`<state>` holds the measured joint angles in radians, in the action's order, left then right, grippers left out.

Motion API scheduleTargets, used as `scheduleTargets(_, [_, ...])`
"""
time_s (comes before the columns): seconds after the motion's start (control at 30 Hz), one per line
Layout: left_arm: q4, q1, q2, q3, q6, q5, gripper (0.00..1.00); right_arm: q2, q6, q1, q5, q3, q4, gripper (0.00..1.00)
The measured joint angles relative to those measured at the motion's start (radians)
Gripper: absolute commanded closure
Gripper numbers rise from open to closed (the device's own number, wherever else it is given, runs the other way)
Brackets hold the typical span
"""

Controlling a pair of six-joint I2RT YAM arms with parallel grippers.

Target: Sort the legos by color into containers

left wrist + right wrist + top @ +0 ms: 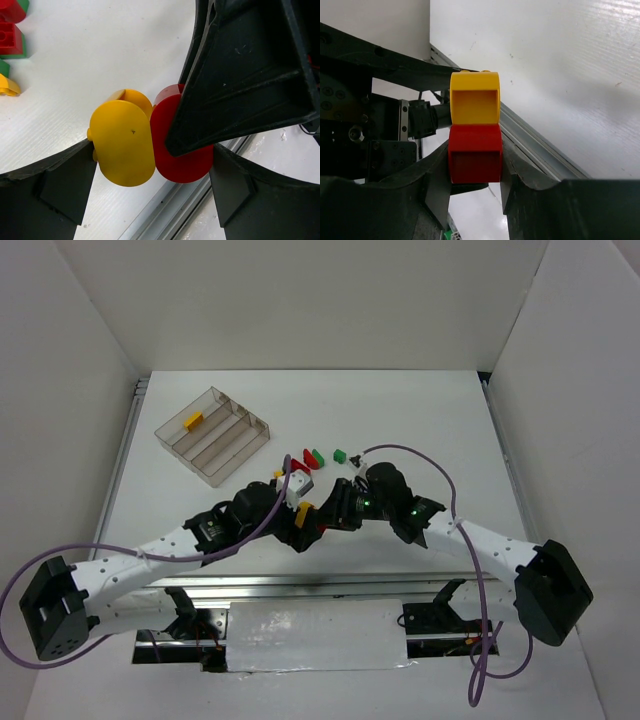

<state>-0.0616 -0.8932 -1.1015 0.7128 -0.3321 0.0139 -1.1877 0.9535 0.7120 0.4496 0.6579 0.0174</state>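
Note:
A yellow brick and a red brick are stuck together and held above the table's near edge. My left gripper is shut on the pair end to end, one finger on the yellow, one on the red. My right gripper is shut on the sides of the red brick, with the yellow brick above it. In the top view both grippers meet at the pair. The clear three-compartment tray lies far left and holds one yellow brick.
Loose legos lie beyond the grippers: a red one, a green one and another green one. Some show in the left wrist view, red and yellow. A metal rail runs along the near edge.

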Motion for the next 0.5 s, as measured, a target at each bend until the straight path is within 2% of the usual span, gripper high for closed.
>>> scheduleTargets(0.07, [0.000,0.000,0.004,0.000,0.011,-0.006,0.35,0.000,-0.005,0.000,0.000,-0.005,0.020,1.00])
scheduleTargets(0.1, [-0.001,0.000,0.006,0.000,0.013,-0.010,0.03,0.000,-0.007,0.000,0.001,-0.011,0.037,1.00])
scheduleTargets(0.33, [-0.040,0.000,0.034,0.015,0.003,-0.021,0.00,0.020,-0.066,-0.008,0.021,-0.089,0.206,1.00])
scheduleTargets(0.5, [-0.174,-0.006,0.038,0.139,-0.067,-0.055,0.00,0.098,-0.135,-0.020,0.038,-0.142,0.329,1.00])
